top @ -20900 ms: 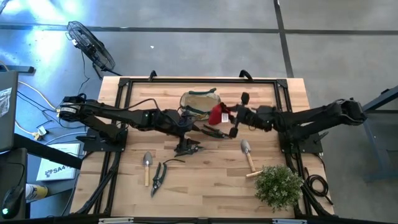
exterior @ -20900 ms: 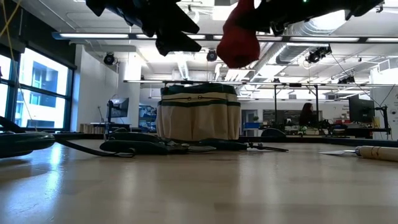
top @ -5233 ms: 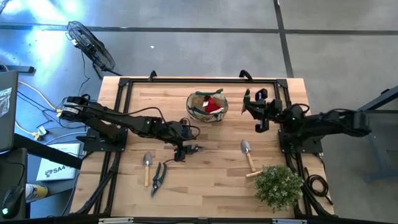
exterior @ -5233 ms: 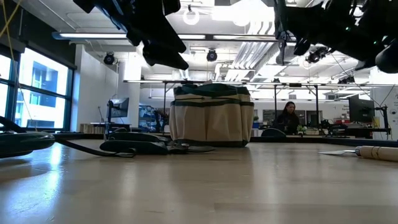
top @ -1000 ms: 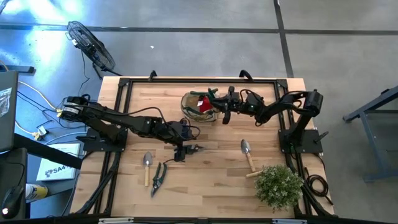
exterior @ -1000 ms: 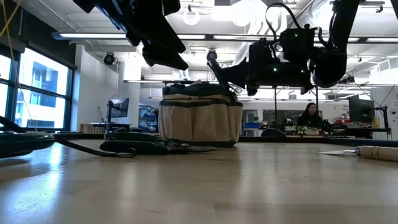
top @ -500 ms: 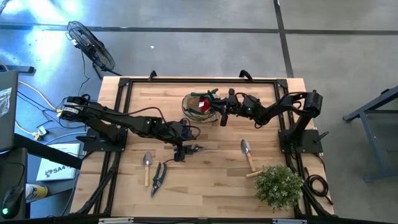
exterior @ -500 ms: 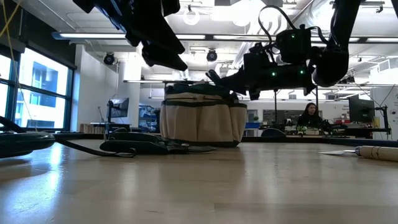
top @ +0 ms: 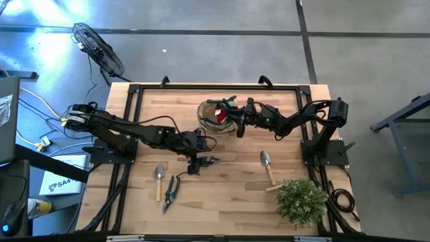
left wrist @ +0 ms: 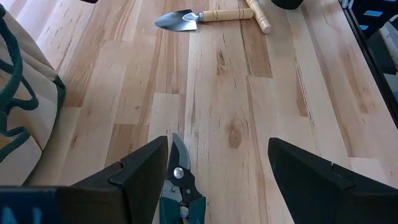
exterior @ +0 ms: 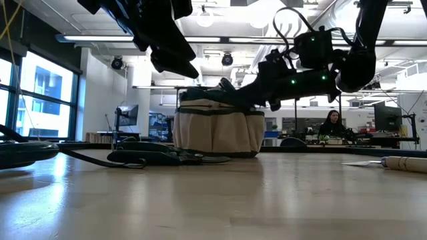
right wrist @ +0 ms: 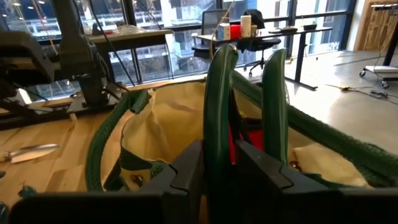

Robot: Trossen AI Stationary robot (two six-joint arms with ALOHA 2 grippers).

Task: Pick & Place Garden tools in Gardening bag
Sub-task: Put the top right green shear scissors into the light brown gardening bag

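Presently: right gripper clamped on green-handled pruning shears at the rim of the round olive-tan fabric gardening bag, red fabric glove inside, left gripper spread over dark shears on the wooden table, wooden-handled metal trowel nearby.

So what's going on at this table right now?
The right gripper holds green-handled shears over the open bag, where a red glove already lies. The left gripper hovers open over another pair of shears. Two trowels and more shears are on the table.
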